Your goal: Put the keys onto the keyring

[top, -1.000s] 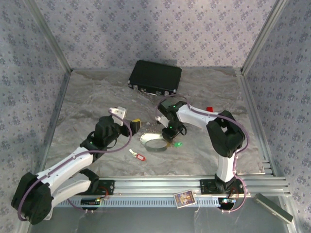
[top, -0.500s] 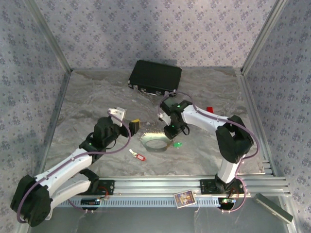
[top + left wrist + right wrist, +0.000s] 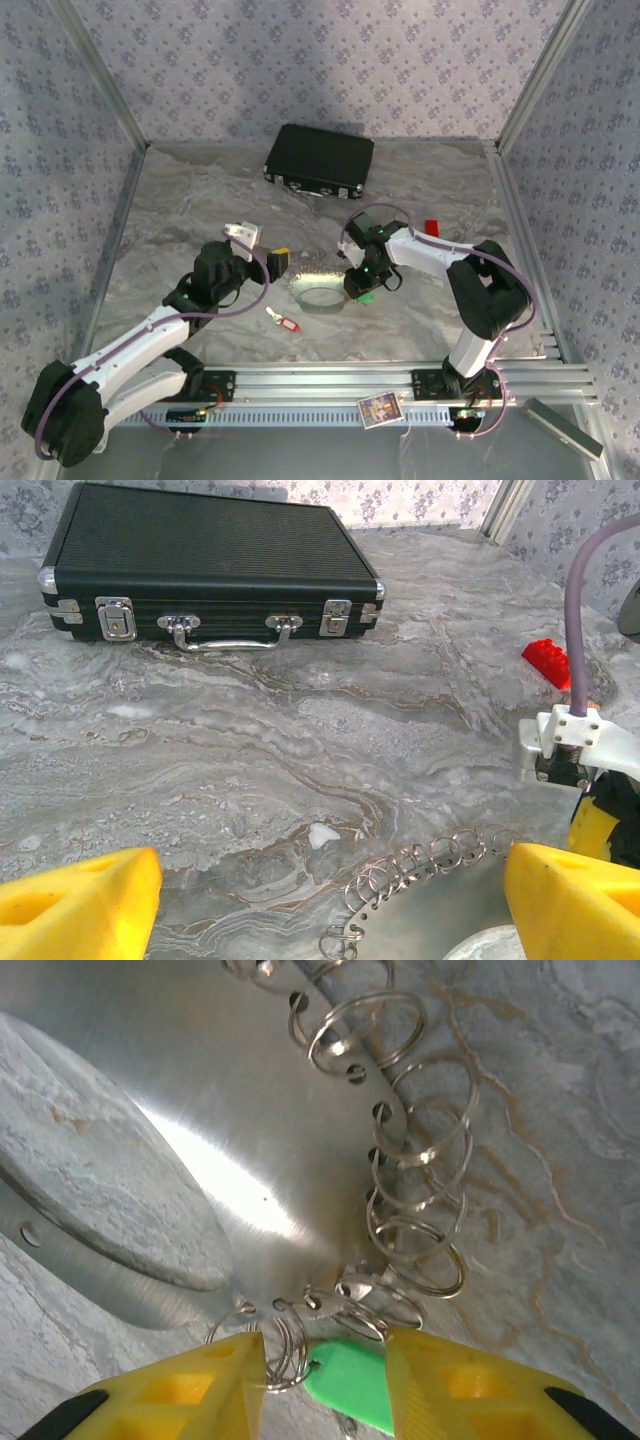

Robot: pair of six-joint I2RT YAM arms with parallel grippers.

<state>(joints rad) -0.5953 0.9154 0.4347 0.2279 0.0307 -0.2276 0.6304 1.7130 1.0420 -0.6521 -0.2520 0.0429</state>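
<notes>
My right fingers (image 3: 180, 1400) stand parted at the right edge of the keyring (image 3: 200, 1110), one on each side of the green-tagged key (image 3: 350, 1385). There is a gap on the tag's left, so I read them as straddling it, not pinching it. I judge that placement deliberate. The tag is the only part big enough to grab, and it lies just beside the small split rings (image 3: 415, 1200) hanging from holes in the keyring's band, where the key has to be threaded.

My left fingers (image 3: 80, 900) are spread wide and empty, hovering just left of the keyring with its rim well below them. They are holding still there, not steadying the band on the counter (image 3: 250, 750).

The red-tagged key (image 3: 283, 320) lies loose near the keyring's front left, not yet dealt with. Well behind the keyring sits the black case (image 3: 320, 160), and a red block (image 3: 431, 226) lies off to its right rear.
</notes>
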